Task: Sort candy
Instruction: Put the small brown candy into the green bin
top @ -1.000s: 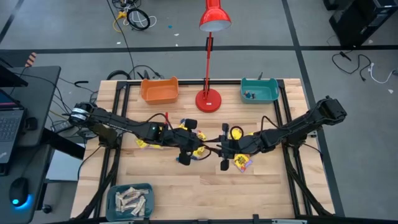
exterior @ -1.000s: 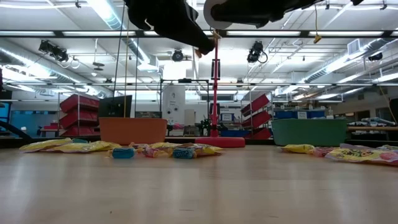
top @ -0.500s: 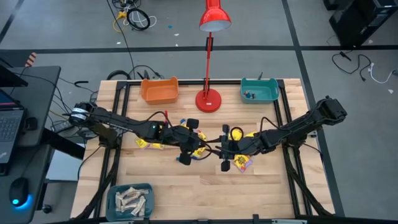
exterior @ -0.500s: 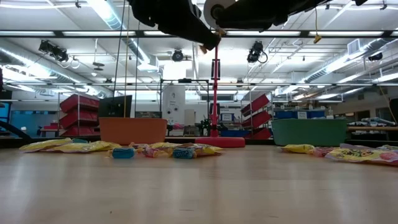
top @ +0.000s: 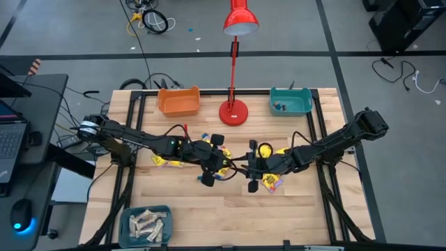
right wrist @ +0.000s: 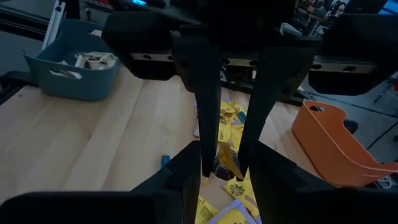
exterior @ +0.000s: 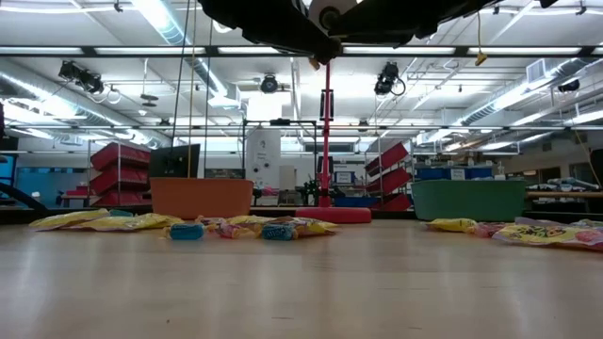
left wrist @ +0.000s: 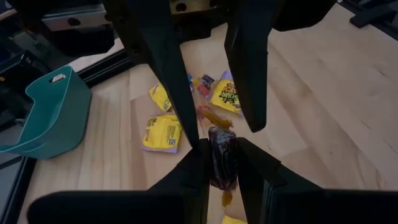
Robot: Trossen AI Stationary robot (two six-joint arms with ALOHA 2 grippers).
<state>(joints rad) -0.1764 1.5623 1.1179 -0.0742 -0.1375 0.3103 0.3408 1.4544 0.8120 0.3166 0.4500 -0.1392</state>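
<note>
Mid-counter (top: 209, 209), above the scatter: a handover under way.

Clamped in the left claw (left wrist: 221, 155): one dark red piece (left wrist: 222, 160), held upright between the tips and clear of the wood.

Straddling that same piece from the opposite side: the right claw (right wrist: 221, 165), spread wider than a second ago, pads beside the wrapper without a firm pinch visible.

Unchanged since a second ago: the gap between the two claws in the high view, with the left one nearer the middle. No change in the left grip.

Probable reading: right side opening to take the piece, or just letting go of it. Cannot tell which.

Still on the counter: most of the candy (exterior: 254, 226), yellow packets and small pieces.

Waiting at the far edge: orange bin (top: 178, 102) and teal bin (top: 290, 102). Near corner bin (top: 146, 224) already holding beige bars.

Sorting far from done.
</note>
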